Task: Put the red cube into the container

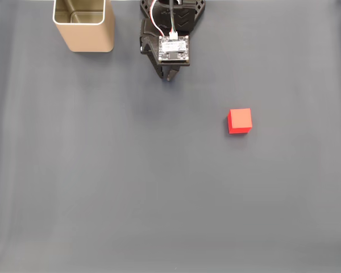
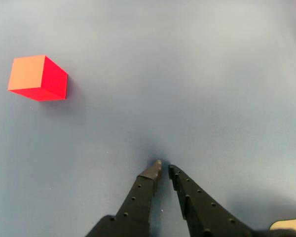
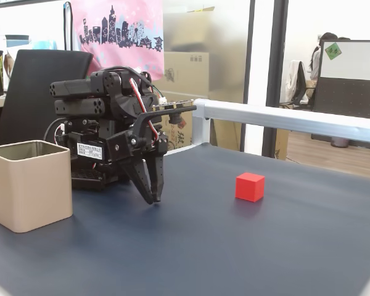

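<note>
Nothing was done yet: the red cube [image 1: 240,120] sat out on the table [image 1: 131,199], far from the tin [image 1: 84,25] in its corner, and the gripper [image 2: 164,169] was nearly closed, holding nothing.

The red cube [image 1: 240,120] is a small, plain, matte bright-red block lying flat on one face on the dark counter [image 1: 159,199], at about three o'clock from the middle of the top-down fixed view; in the wrist view [image 2: 38,78] it sits at ten o'clock, turned so one corner edge faces the camera. The container [image 1: 83,25] is a tall tan metallic tin with rounded corners and a light rim, standing upright with its square mouth open at eleven o'clock in that top-down view. The two are well apart, as the side-on fixed view shows, with the tin [image 3: 28,183] at nine o'clock and the cube [image 3: 250,186] near three.
</note>
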Tool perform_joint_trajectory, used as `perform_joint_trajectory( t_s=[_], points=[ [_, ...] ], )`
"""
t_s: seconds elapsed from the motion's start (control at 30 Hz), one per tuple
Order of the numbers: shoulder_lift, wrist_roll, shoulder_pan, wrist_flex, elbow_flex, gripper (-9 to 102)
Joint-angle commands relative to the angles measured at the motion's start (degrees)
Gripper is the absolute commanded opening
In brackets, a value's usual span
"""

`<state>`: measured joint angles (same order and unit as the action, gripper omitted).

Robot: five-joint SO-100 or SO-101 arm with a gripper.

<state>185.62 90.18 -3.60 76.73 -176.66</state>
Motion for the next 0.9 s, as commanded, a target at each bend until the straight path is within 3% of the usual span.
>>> perform_joint_trajectory(
  t_s=[0.0, 0.57, 0.77, 0.87],
  points=[
    [4.92, 0.53, -0.35, 0.62, -0.62, 1],
    [4.92, 0.26, -1.93, 0.53, -0.62, 7],
    [4.92, 1.32, -1.41, 0.18, -0.62, 0],
    [4.92, -0.35, -1.32, -4.48, -0.62, 0]
  ],
)
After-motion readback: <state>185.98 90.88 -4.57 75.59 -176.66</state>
